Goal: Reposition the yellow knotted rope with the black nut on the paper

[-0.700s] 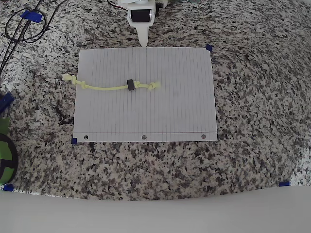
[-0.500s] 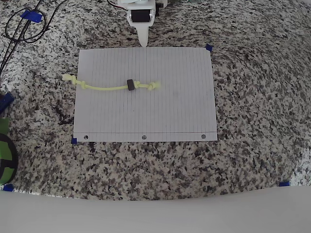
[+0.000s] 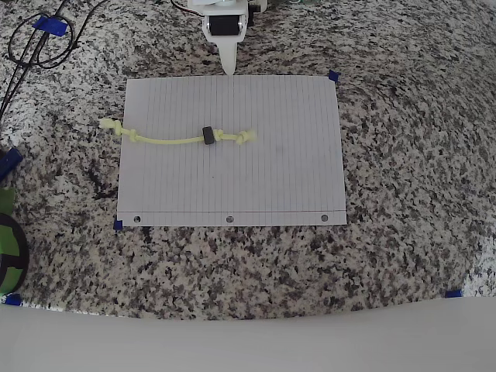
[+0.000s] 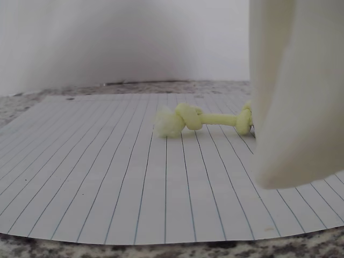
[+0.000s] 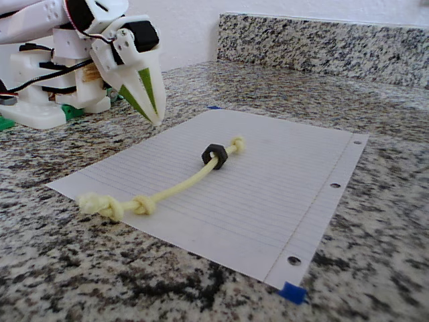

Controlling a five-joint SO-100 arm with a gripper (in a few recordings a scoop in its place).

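- Pincer (image 5: 153,111): closed, empty, at far edge of paper (image 3: 263,186).
- Yellow knotted rope (image 3: 167,140), black nut (image 3: 207,136): ungrasped, one end overhanging onto bench (image 3: 387,256).
- Repositioning: not begun.

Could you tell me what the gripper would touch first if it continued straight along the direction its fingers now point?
Most likely the paper near its edge: the gripper points steeply down just above that edge. The yellow knotted rope and black nut lie further in, probably off that line, though depth is uncertain.
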